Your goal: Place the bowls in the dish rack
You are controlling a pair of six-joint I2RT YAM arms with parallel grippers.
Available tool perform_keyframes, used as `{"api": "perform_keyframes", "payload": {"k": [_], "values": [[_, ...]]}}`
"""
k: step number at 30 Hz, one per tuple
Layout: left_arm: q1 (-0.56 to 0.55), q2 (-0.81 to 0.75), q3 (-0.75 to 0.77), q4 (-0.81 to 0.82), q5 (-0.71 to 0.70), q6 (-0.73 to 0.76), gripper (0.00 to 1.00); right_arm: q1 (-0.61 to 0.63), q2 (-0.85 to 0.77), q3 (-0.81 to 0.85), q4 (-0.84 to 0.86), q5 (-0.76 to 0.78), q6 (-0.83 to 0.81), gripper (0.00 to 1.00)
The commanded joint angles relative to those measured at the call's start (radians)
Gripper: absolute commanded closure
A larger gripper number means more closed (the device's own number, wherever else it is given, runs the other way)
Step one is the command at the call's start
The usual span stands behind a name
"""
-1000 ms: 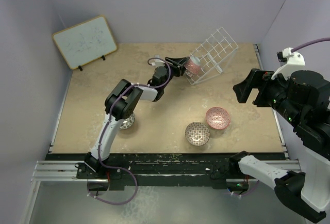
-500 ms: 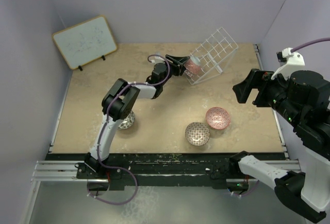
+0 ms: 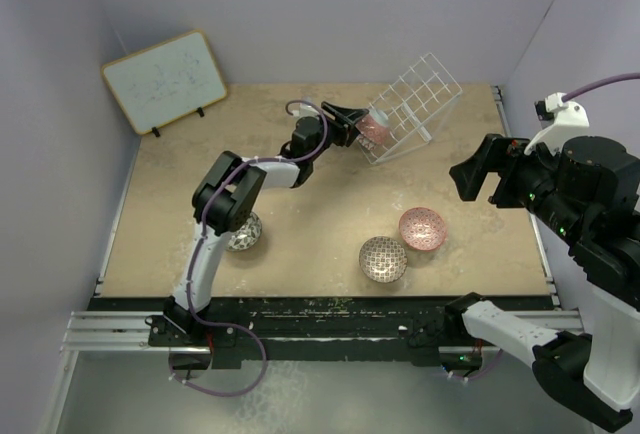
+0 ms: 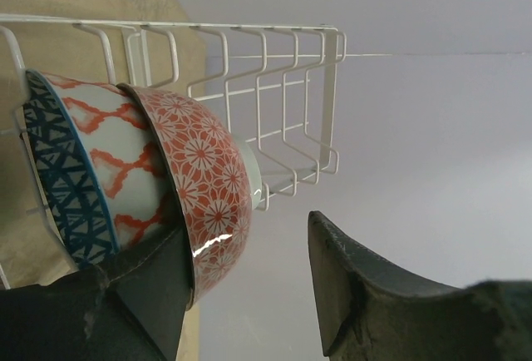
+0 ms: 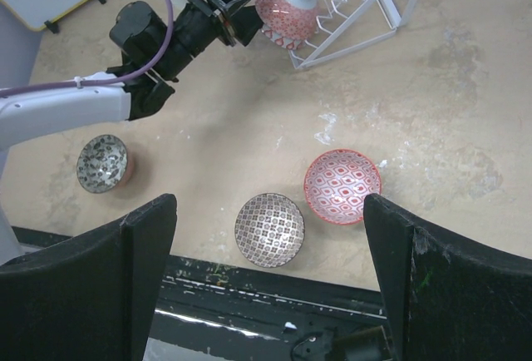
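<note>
Gaping beside the dish rack (image 3: pixel 420 89) at upper centre, the left gripper (image 3: pixel 354 120) grasps nothing. A red-flowered bowl (image 4: pixel 208 170) and a blue bowl (image 4: pixel 75 186) sit racked. Lower down, the pink bowl (image 3: pixel 422 228), lattice bowl (image 3: pixel 383 258) and grey-white bowl (image 3: pixel 245 236) lie unloaded on the table (image 3: pixel 200 174). The right gripper (image 5: pixel 270 211) hangs spread and empty.

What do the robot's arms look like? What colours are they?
The left arm and right arm are white tubes with chunky black joints. A purple cable loops along the left one. A second cable, also purple, reaches the right one through a white plug. The fingers are dark grey and wedge-shaped.
</note>
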Motion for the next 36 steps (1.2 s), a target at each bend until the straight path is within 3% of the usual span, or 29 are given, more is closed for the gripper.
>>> {"api": "perform_keyframes", "payload": {"k": [1,17,36], "values": [[0.017,-0.046,-0.009,-0.093,0.017,0.060,0.40,0.001,0.008,0.000,0.038,-0.010,-0.003,0.04],[0.028,-0.052,-0.038,0.000,0.034,0.062,0.38,0.001,0.012,0.003,0.042,-0.013,-0.004,0.04],[0.032,-0.105,-0.052,-0.019,0.025,0.079,0.37,0.001,0.004,-0.006,0.050,-0.021,-0.001,0.04]]}}
